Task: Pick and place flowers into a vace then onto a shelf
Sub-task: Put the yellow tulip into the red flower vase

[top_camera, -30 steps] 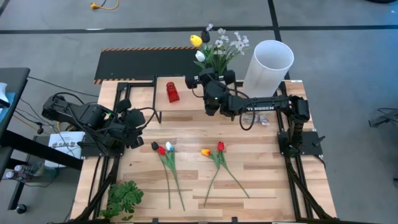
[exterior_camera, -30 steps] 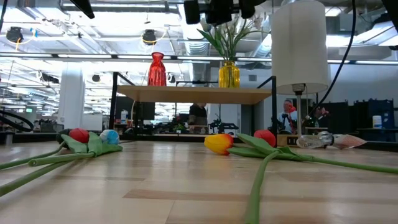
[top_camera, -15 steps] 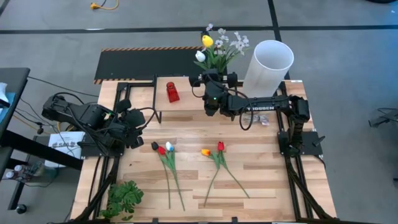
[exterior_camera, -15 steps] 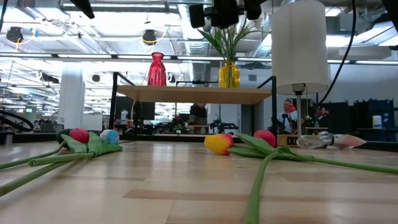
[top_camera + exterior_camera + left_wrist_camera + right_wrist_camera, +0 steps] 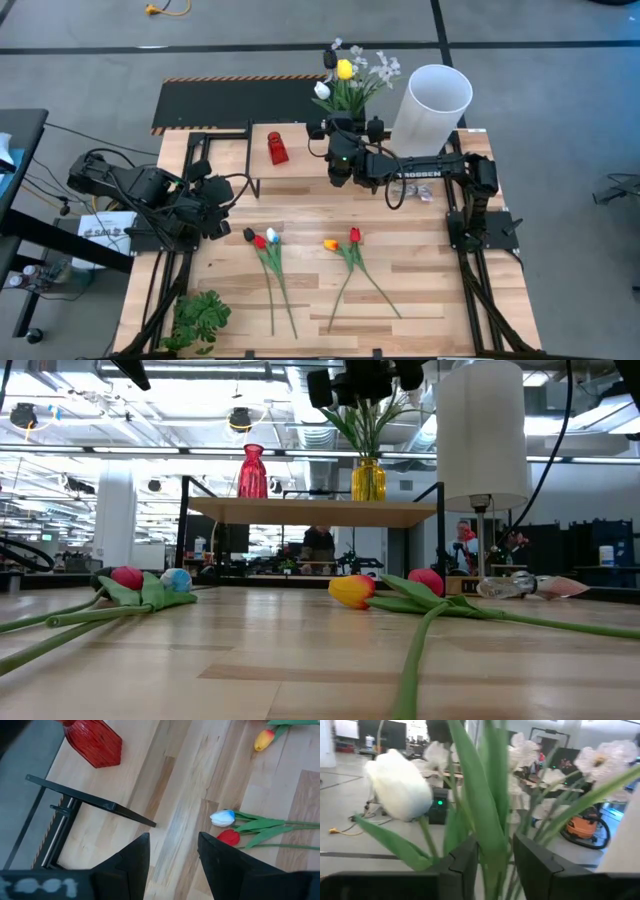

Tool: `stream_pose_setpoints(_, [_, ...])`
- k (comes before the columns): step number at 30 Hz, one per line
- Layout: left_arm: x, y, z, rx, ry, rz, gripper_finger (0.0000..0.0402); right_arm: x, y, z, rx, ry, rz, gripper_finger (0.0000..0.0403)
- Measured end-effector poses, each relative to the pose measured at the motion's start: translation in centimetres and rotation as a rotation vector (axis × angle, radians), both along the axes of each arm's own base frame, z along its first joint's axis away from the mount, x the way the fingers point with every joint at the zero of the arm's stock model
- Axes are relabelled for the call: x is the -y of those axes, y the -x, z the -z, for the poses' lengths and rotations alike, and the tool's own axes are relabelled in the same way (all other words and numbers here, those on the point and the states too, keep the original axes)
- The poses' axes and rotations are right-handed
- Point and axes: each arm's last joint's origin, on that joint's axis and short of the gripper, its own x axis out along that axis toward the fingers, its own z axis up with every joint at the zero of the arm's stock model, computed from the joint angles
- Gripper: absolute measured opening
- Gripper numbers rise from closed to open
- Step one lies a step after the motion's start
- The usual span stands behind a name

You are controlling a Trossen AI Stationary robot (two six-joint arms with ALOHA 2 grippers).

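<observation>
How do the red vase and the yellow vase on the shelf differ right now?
The red vase stands empty; the yellow vase holds a bunch of flowers. The red vase stands clear of both arms, while the right hand hovers just above the yellow vase, its fingers on either side of the stems. Both stand upright on the shelf.

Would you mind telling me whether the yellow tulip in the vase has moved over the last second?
Yes. In the high view the yellow tulip has swung rightward, from beyond the white tulip toward the white cylinder.
</observation>
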Motion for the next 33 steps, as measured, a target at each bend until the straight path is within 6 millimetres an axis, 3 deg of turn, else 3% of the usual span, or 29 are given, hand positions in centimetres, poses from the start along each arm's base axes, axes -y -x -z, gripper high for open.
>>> stream_pose_setpoints(11, [0.0,0.0,0.0,0.000,0.000,0.000,0.0158,-3.0,-0.4,0.0,-0.001,-0.002,-0.055,0.0212])
stream_pose_setpoints(21, [0.0,0.0,0.0,0.000,-0.001,0.000,0.0158,-6.2,-0.6,0.1,-0.011,-0.002,-0.132,0.0228])
stream_pose_setpoints(27, [0.0,0.0,0.0,-0.003,0.010,0.004,0.0158,-10.5,-0.5,-0.1,0.004,-0.002,-0.235,0.0225])
stream_pose_setpoints(33, [0.1,-0.1,0.0,-0.001,0.027,0.010,0.0158,-16.2,0.3,-0.6,-0.043,0.005,-0.386,0.0223])
